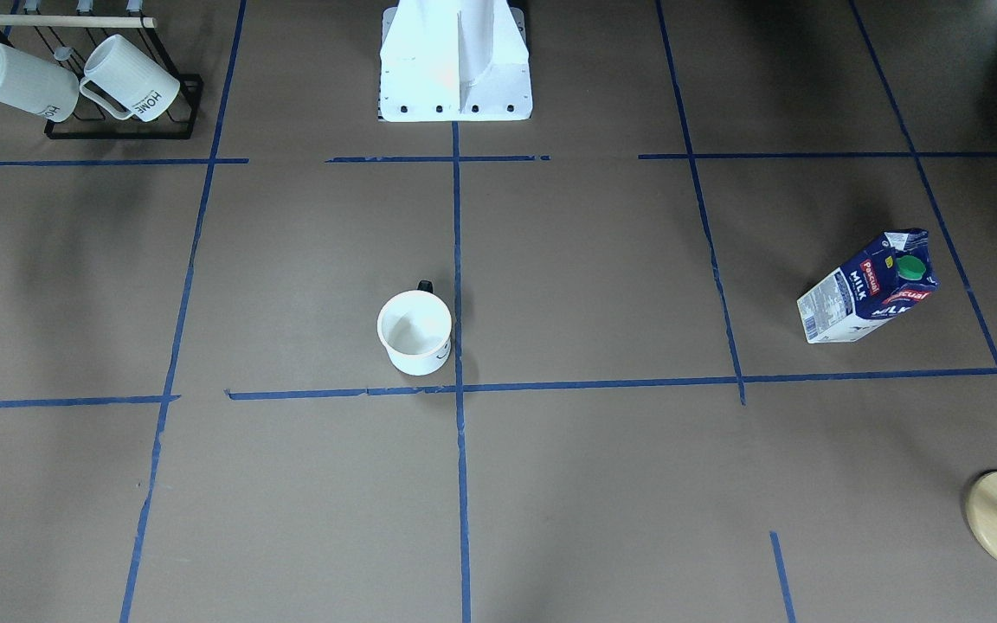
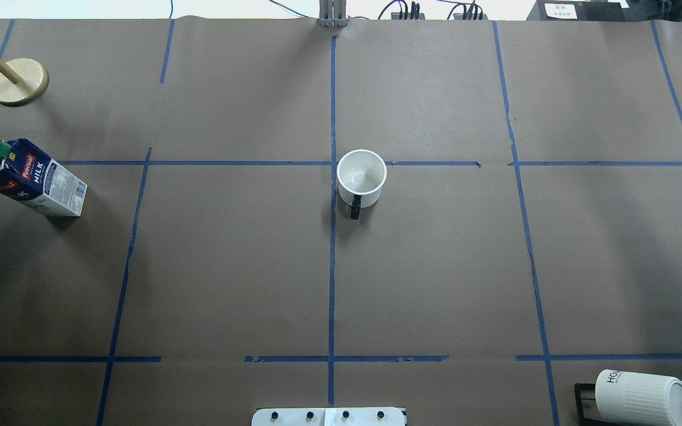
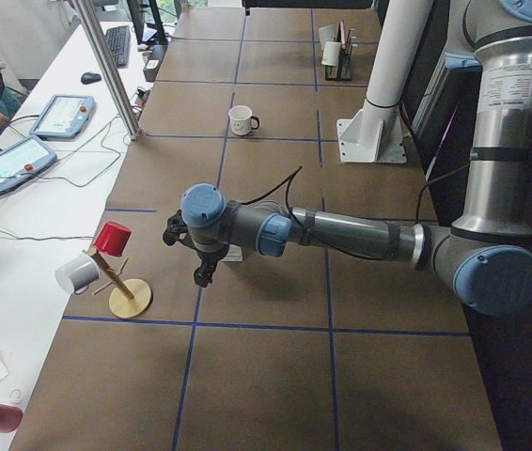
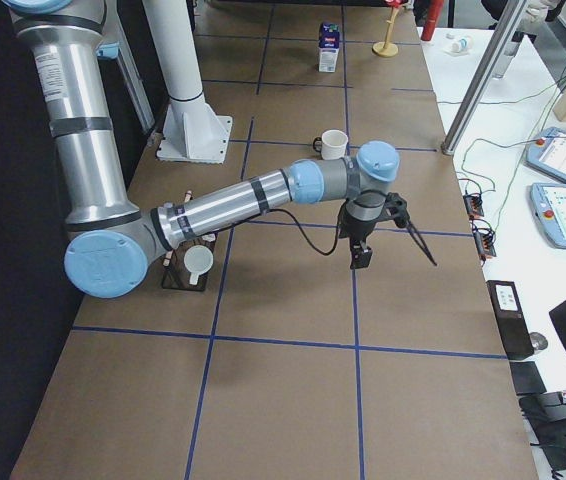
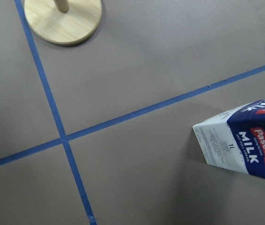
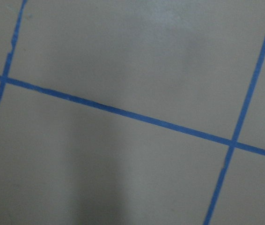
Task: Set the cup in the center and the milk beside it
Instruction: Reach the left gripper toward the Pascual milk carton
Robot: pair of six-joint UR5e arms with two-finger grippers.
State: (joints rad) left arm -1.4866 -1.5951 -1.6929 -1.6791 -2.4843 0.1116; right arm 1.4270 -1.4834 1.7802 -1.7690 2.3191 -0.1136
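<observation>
Blue-and-white gable-top milk carton stands out at nine o'clock, smooth white mug centred; left gripper, wide open, should clamp mid-body and keep it upright

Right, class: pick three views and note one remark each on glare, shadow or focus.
Front-facing view: glare washes out the white robot base. Overhead view: a soft shadow lies by the milk. Right wrist view: slightly blurred, showing only blue tape lines.
</observation>
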